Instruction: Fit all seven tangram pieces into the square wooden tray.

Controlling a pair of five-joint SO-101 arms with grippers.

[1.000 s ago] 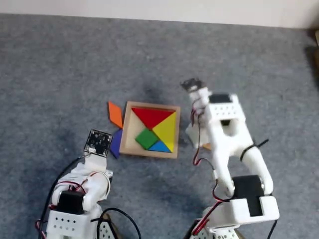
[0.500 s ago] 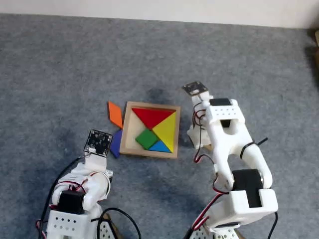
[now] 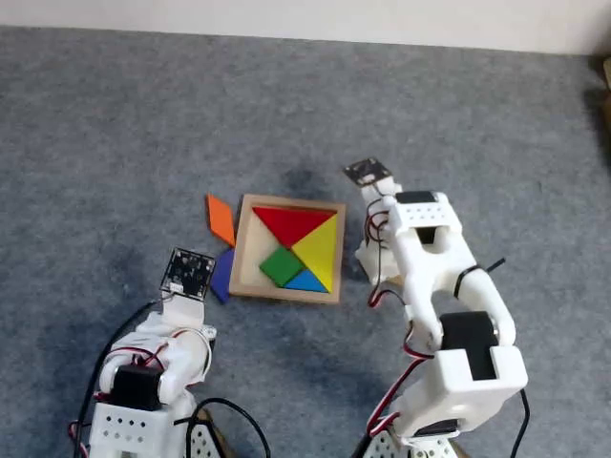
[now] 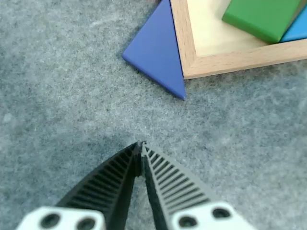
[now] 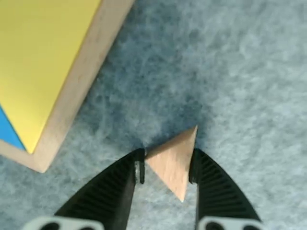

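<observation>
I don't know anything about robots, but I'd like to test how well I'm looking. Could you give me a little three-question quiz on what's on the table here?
1. True or false: the left claw is shut and holds nothing.
2. Which piece sits between the fingers of the right claw?
A. green square
B. tan triangle
C. orange parallelogram
3. How many coloured pieces already lie inside the wooden tray?

Key: 1 true; 2 B; 3 four.
</observation>
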